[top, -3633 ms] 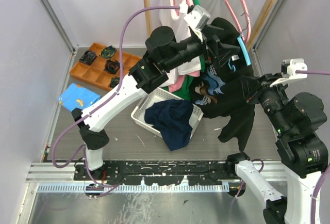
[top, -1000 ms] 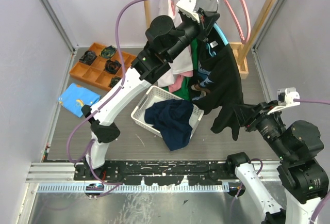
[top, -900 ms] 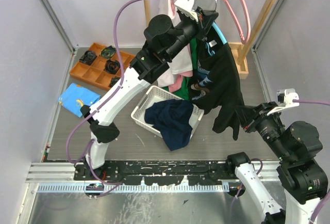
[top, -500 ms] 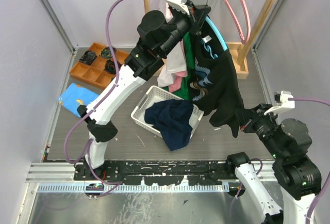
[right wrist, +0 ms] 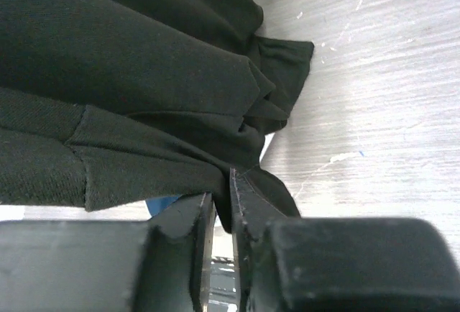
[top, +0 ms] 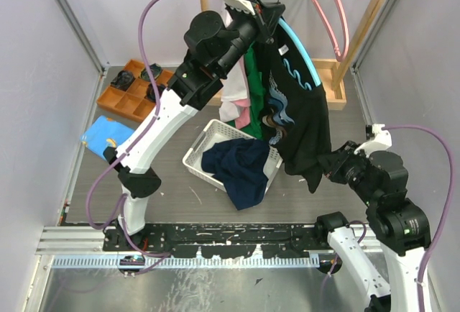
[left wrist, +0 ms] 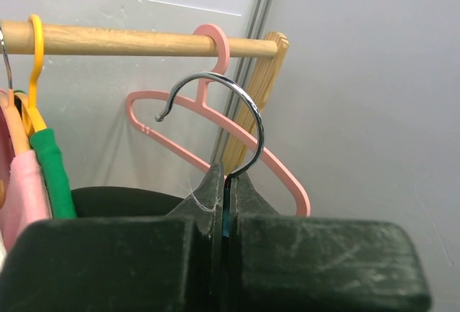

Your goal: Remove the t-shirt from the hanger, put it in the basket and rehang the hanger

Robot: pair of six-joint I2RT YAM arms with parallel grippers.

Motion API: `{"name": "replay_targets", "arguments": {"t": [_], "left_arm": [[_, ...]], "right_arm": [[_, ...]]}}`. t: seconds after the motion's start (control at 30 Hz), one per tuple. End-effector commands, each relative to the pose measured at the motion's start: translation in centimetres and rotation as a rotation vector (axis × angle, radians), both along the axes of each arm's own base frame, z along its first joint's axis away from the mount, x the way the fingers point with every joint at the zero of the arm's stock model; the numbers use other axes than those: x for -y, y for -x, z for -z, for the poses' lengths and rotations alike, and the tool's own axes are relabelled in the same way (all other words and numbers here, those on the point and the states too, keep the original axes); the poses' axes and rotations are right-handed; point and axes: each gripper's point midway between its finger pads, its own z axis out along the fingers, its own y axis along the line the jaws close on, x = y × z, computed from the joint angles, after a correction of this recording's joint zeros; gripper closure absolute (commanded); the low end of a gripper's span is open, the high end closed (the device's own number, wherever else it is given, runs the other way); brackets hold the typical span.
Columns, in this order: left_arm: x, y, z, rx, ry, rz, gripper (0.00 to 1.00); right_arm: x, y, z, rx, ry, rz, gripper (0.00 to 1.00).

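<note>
1. Up high, the left fingers (left wrist: 218, 204) are pressed together on the wire neck of the hanger (top: 302, 52), just under its chrome hook (left wrist: 244, 111). Only the wire itself separates them.
2. The hook curls free above those fingers. It sits below the wooden rail (left wrist: 108, 39) and does not touch it, and a pink hanger (left wrist: 284, 175) hangs from that rail behind it.
3. The t-shirt (top: 298, 114) is black with a blue wave print and is on the hanger. It drapes down from just under the left fingers and stretches towards the right arm.
4. Down low, the right fingers (right wrist: 237, 200) are nearly closed on the shirt's bottom edge. The right wrist view shows a thin fold of black cloth caught between them.
5. The rest of the cloth bunches in folds above the right fingers. The grey desk (right wrist: 374, 111) shows beyond them to the right.
6. From the top view, a white basket (top: 195, 155) sits on the desk to the left of the right fingers. A navy garment (top: 241, 172) spills over its near rim, and the black hem hangs just beside it.
</note>
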Motion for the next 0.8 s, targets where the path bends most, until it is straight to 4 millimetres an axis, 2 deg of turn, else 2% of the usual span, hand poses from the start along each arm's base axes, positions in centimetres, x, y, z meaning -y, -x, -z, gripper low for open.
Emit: {"name": "replay_targets", "arguments": {"t": [0.0,0.07,0.13,0.33,0.47,0.77], "left_arm": [[-4.1,2.1,-6.3,0.079,0.173,-0.003,1.00],[-3.7,2.1,-5.8,0.069,0.163,0.012,1.00],[-3.3,2.0,-5.0,0.056,0.148,0.018,1.00],[-2.9,1.7,-4.0,0.039,0.116,0.018,1.00],[-2.6,1.3,-3.3,0.024,0.097,0.011,1.00],[-1.1,0.9,-1.2,0.004,0.038,-0.022,1.00]], "right_arm": [[0.1,0.1,-5.4,0.222,-0.009,-0.019,0.73],[0.1,0.7,-8.0,0.329,0.003,-0.038,0.66],[0.0,1.3,-9.8,0.399,0.027,-0.070,0.62],[-1.6,2.3,-12.9,0.490,0.055,-0.193,0.57],[-2.1,2.5,-14.4,0.531,0.069,-0.235,0.57],[-3.3,1.9,-16.0,0.540,0.099,-0.321,0.57]]}}
